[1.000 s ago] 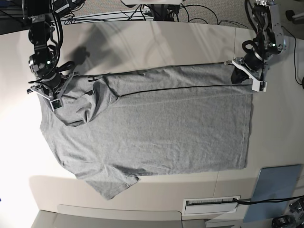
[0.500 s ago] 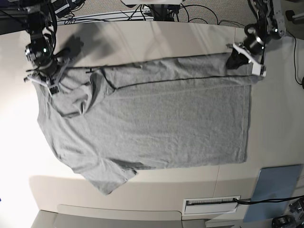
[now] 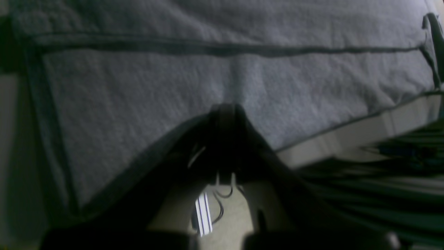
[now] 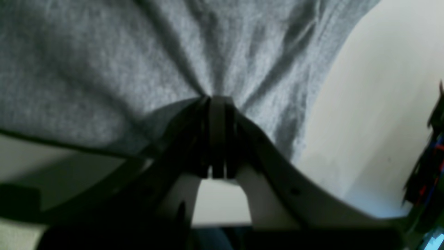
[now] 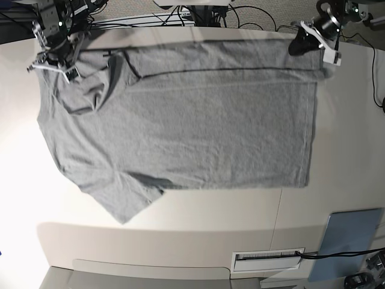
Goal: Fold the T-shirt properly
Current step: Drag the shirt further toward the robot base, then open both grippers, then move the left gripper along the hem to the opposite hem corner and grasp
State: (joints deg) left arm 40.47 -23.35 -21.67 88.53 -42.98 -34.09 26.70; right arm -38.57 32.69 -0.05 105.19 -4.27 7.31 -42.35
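Observation:
The heather-grey T-shirt (image 5: 180, 120) lies spread over the pale table (image 5: 349, 132), its far edge lifted toward the back. My left gripper (image 5: 304, 43), at the upper right of the base view, is shut on the shirt's far hem corner (image 3: 222, 114). My right gripper (image 5: 63, 60), at the upper left, is shut on bunched cloth at the shoulder (image 4: 215, 93). A sleeve (image 5: 123, 201) points toward the table's near edge. No lettering shows on the upward side.
A flat blue-grey pad (image 5: 349, 238) lies at the near right corner. A white slotted plate (image 5: 267, 259) sits in the near edge. Cables (image 5: 240, 15) run along the floor behind the far edge.
Both grippers have moved toward the table's far edge, pulling the shirt's far edge with them. The whole shirt has slid back, and the folded-over strip is about as wide as before.

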